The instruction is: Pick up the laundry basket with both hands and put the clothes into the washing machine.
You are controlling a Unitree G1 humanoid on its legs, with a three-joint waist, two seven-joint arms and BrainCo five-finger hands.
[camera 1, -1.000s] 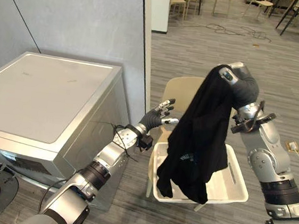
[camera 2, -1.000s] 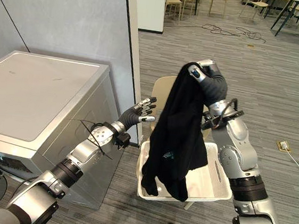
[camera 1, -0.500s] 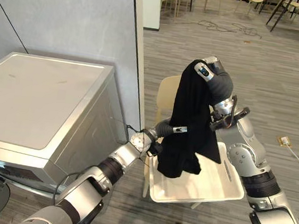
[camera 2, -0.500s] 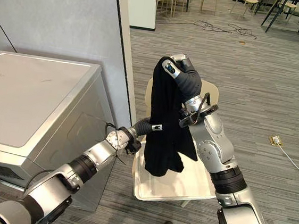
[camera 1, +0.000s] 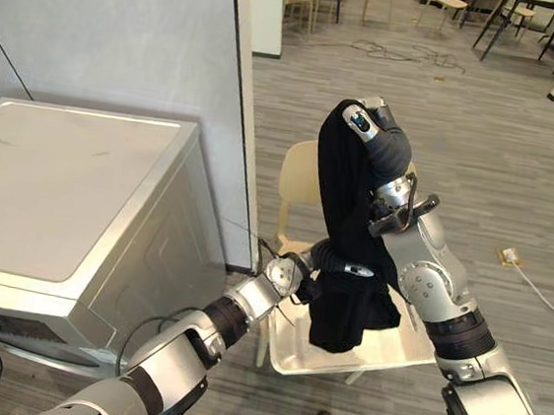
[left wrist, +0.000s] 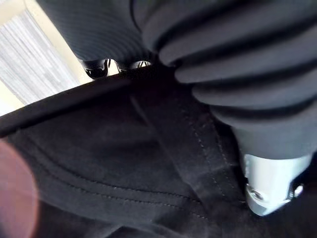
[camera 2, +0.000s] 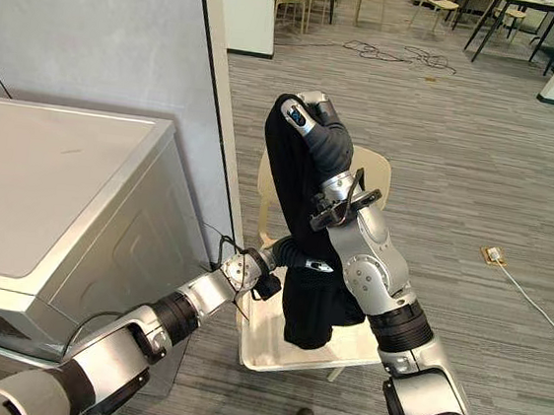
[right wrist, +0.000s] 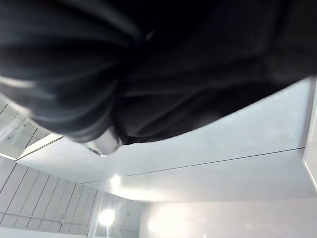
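Presently the right hand (camera 1: pixel 363 123) is raised high above the laundry basket (camera 1: pixel 292 351), its fingers curled into the top of a black garment (camera 1: pixel 342 204), which is bunched there and hangs from the hand in one long fold. The garment's lower end reaches down over the inside of the basket; whether the hem touches the basket floor cannot be told. The left hand (camera 1: pixel 332 264) comes in from the basket's left side, just above its rim, and lies against the lower half of the garment. In the left wrist view black cloth with stitched seams lies across the hand beside its dark ribbed cover, and whether this hand has a grip on the cloth cannot be told. The basket is white and shallow, with no other clothing visible on the bare part of its floor. It rests on the seat of a pale beige chair (camera 1: pixel 298 175), whose backrest rises behind it. The washing machine (camera 1: pixel 60 195), a silver-grey box with a flat top, stands well to the left of the basket, against a grey wall panel (camera 1: pixel 107 31). Neither hand is on the basket itself.
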